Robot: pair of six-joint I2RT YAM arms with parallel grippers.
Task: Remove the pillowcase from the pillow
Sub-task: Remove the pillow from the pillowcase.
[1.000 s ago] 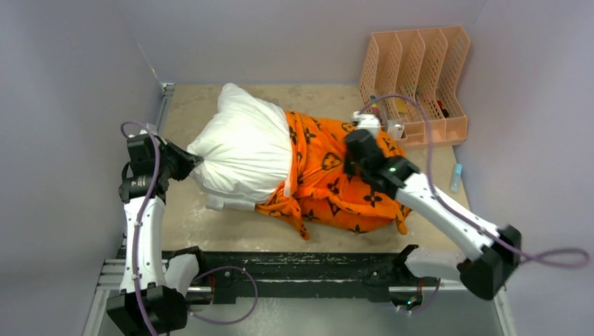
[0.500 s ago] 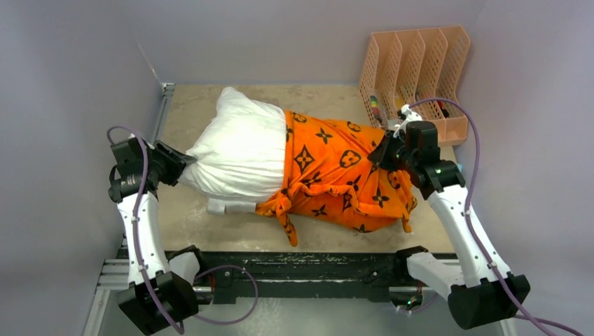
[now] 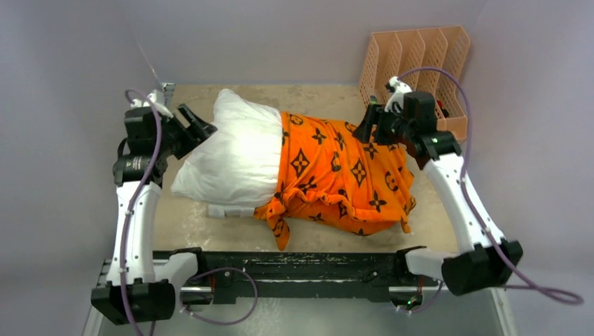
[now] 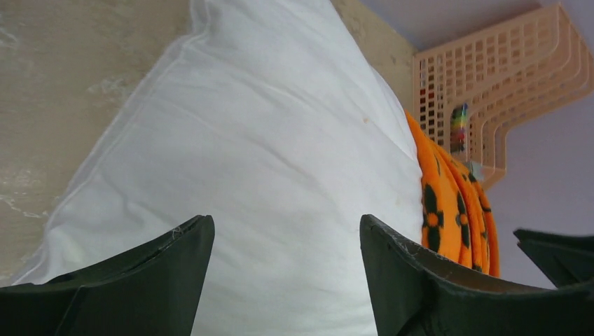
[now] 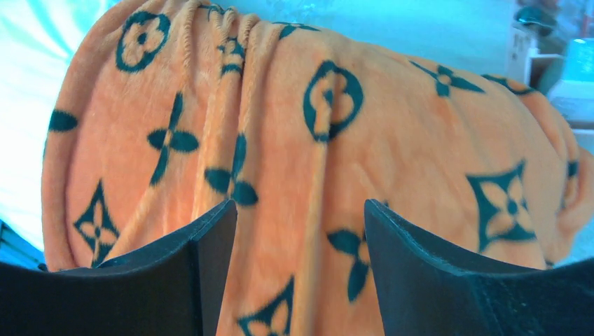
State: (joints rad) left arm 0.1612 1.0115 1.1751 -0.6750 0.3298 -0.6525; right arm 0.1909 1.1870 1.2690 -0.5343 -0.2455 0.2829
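The white pillow (image 3: 235, 154) lies across the table, its left half bare. The orange pillowcase (image 3: 343, 175) with black motifs covers its right half, bunched at the front. My left gripper (image 3: 199, 124) stands open at the pillow's far-left corner; in the left wrist view the pillow (image 4: 245, 154) fills the gap between the fingers (image 4: 175, 259) and orange cloth (image 4: 448, 203) shows at right. My right gripper (image 3: 369, 129) stands open over the pillowcase's far-right end. The right wrist view shows the pillowcase (image 5: 315, 161) beyond both spread fingers (image 5: 210, 245), nothing pinched.
A peach plastic file rack (image 3: 420, 70) with small items stands at the back right, close behind the right wrist. A small pale-blue object (image 3: 457, 176) lies by the right wall. Grey walls close in on the left, back and right. A black rail (image 3: 294, 269) runs along the near edge.
Both grippers have opened and let go: the left released the pillow's corner and rose toward the back. The right released the pillowcase and drew back right. The pillowcase now lies spread flatter.
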